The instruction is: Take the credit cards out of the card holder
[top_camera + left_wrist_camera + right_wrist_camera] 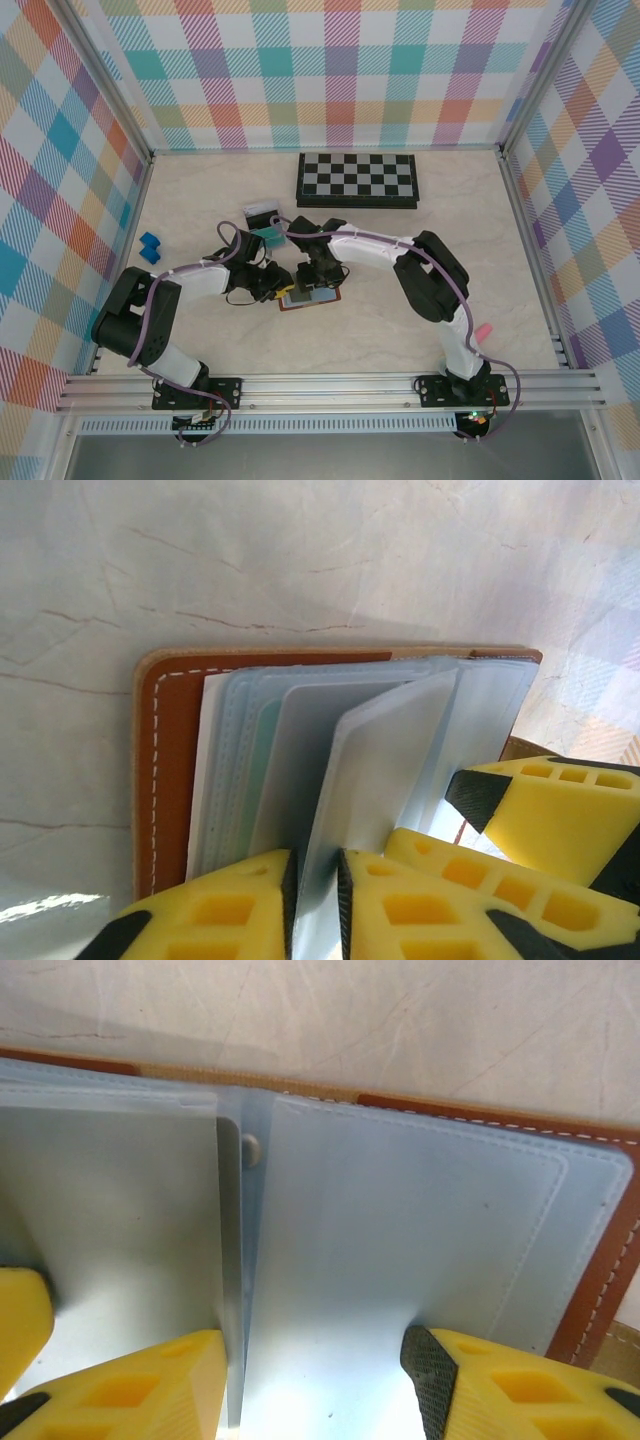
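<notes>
The card holder (312,299) lies open on the table between both grippers, brown leather (165,780) outside, blue-grey sleeves inside. My left gripper (316,880) is closing on one pale sleeve leaf (385,760), which stands up from the stack. A teal edge (265,770) shows inside a flat sleeve. My right gripper (315,1380) is open, its fingertips (432,1360) resting down on the holder's right-hand page (420,1210). Beyond the left gripper (283,285), a teal card (268,239) and a dark card (262,211) lie on the table.
A black-and-grey chessboard (358,180) lies at the back of the table. A small blue block (150,247) sits at the left. Checked walls close in the table on three sides, and both arms cross its middle.
</notes>
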`<move>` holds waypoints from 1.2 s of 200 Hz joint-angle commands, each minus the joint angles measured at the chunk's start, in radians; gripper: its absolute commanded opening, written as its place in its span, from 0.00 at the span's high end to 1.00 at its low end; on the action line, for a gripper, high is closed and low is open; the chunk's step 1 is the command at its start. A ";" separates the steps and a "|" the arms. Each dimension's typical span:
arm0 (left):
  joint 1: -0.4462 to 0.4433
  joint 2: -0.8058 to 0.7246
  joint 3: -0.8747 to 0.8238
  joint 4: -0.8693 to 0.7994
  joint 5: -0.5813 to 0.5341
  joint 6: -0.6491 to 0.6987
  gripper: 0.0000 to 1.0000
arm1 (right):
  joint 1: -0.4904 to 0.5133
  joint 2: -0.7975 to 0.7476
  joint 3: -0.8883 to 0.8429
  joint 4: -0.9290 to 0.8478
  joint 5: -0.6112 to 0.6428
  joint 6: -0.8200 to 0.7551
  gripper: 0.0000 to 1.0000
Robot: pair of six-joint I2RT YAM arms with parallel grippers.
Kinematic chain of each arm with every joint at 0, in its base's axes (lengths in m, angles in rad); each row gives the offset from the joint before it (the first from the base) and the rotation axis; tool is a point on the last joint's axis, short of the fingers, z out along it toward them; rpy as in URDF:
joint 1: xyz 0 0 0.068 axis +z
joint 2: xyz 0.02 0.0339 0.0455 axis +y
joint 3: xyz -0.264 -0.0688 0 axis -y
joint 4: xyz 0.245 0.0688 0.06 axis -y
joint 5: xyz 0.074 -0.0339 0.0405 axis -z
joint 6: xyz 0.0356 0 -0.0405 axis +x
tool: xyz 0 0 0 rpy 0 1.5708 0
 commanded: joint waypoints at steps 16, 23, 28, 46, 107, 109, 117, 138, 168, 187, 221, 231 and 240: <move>-0.013 0.004 0.001 -0.028 -0.029 0.030 0.89 | -0.013 -0.036 -0.056 -0.002 -0.081 0.033 0.46; -0.013 -0.002 0.006 -0.048 -0.041 0.042 0.91 | -0.018 -0.057 -0.062 0.006 -0.086 0.038 0.46; -0.013 -0.006 0.009 -0.066 -0.051 0.054 0.92 | -0.021 -0.073 -0.066 0.014 -0.089 0.041 0.45; -0.012 -0.027 0.025 -0.130 -0.084 0.097 0.98 | -0.032 -0.141 -0.086 0.043 -0.096 0.053 0.43; -0.011 -0.096 0.130 -0.432 -0.183 0.259 1.00 | -0.072 -0.345 -0.190 0.145 -0.069 0.101 0.35; -0.011 -0.098 0.132 -0.432 -0.181 0.259 1.00 | -0.074 -0.350 -0.194 0.146 -0.068 0.104 0.35; -0.011 -0.103 0.135 -0.424 -0.161 0.257 0.98 | -0.082 -0.367 -0.211 0.156 -0.064 0.114 0.34; -0.011 -0.105 0.117 -0.324 -0.058 0.201 0.79 | -0.098 -0.410 -0.255 0.183 -0.066 0.137 0.34; -0.016 -0.083 0.087 -0.188 0.043 0.105 0.61 | -0.116 -0.443 -0.287 0.202 -0.080 0.149 0.34; -0.019 -0.078 0.076 -0.102 0.077 0.060 0.57 | -0.120 -0.459 -0.297 0.206 -0.081 0.150 0.34; -0.050 -0.067 0.084 -0.027 0.110 -0.005 0.50 | -0.130 -0.482 -0.305 0.209 -0.050 0.127 0.34; -0.060 -0.054 0.097 -0.027 0.107 -0.014 0.48 | -0.137 -0.485 -0.301 0.200 -0.031 0.114 0.34; -0.067 -0.041 0.106 -0.023 0.101 -0.026 0.47 | -0.147 -0.491 -0.299 0.196 -0.027 0.105 0.34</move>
